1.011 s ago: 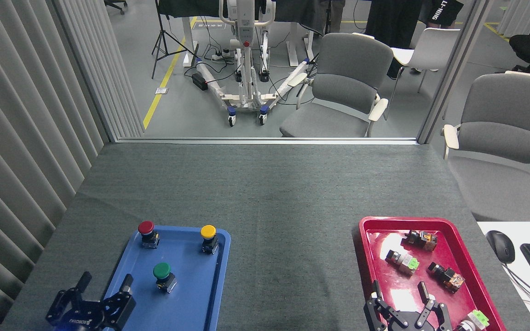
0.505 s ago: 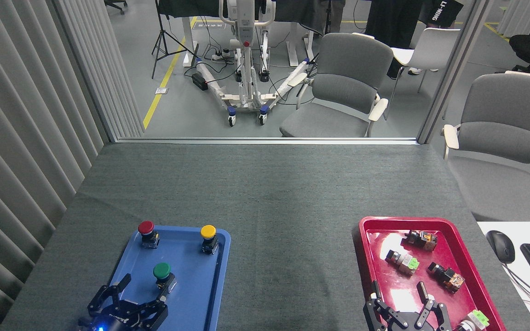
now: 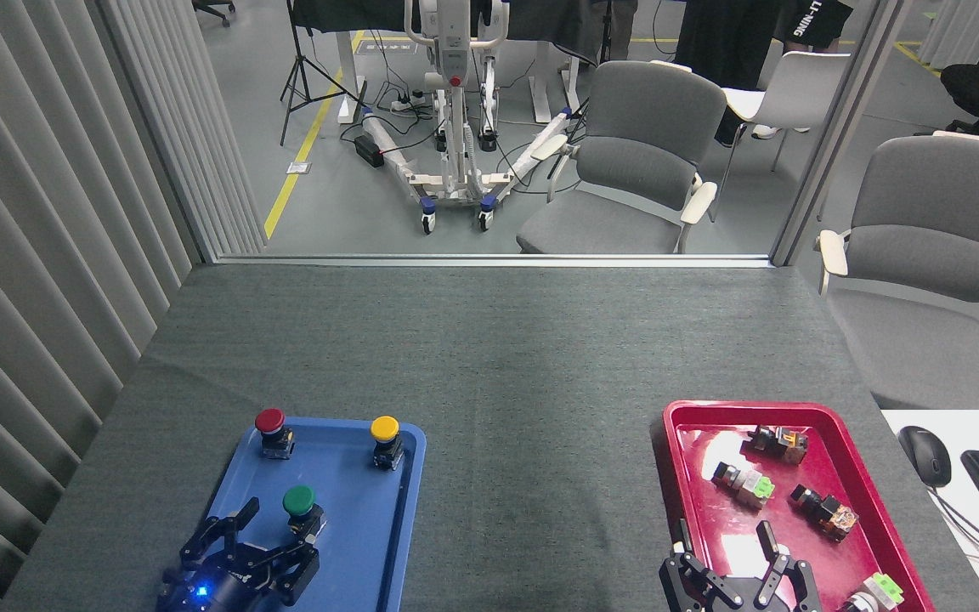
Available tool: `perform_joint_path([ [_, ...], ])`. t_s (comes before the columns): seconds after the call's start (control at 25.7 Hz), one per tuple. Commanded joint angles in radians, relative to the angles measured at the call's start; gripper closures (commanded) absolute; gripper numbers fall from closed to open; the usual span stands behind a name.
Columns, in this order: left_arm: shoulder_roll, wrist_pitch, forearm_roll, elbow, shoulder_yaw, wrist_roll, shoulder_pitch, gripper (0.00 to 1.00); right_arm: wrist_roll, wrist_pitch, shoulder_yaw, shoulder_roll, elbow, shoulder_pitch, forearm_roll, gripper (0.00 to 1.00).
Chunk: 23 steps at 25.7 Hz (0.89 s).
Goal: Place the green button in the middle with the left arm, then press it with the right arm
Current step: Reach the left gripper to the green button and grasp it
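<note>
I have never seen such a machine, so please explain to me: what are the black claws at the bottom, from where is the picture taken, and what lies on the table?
The picture comes from the robot's own head, looking down at a grey table. The black claws are its two grippers. The left gripper is open, over a blue tray, with its fingers close to the green button. A red button and a yellow button also stand on that tray. The right gripper is open above a red tray of small switch parts. Nothing is held.
</note>
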Motion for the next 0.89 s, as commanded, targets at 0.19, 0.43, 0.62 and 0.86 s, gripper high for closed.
perform_joint_path([
  [0.19,-0.006,0.007,0.001,0.076,-0.026,0.006,-0.047,0.23,0.012,0.011,0.000,0.018,-0.013,-0.016,0.003,0.00],
  [0.43,0.003,-0.002,0.009,0.068,-0.026,0.025,-0.043,0.82,0.007,0.001,0.002,0.012,-0.008,0.002,0.000,0.00],
  [0.62,0.002,-0.089,0.017,0.053,-0.022,0.037,-0.041,1.00,0.009,0.000,0.000,0.012,-0.008,-0.003,-0.001,0.00],
  [0.86,-0.046,-0.103,0.018,-0.065,-0.077,0.040,-0.046,1.00,0.015,0.008,0.006,0.025,-0.015,-0.001,0.000,0.00],
])
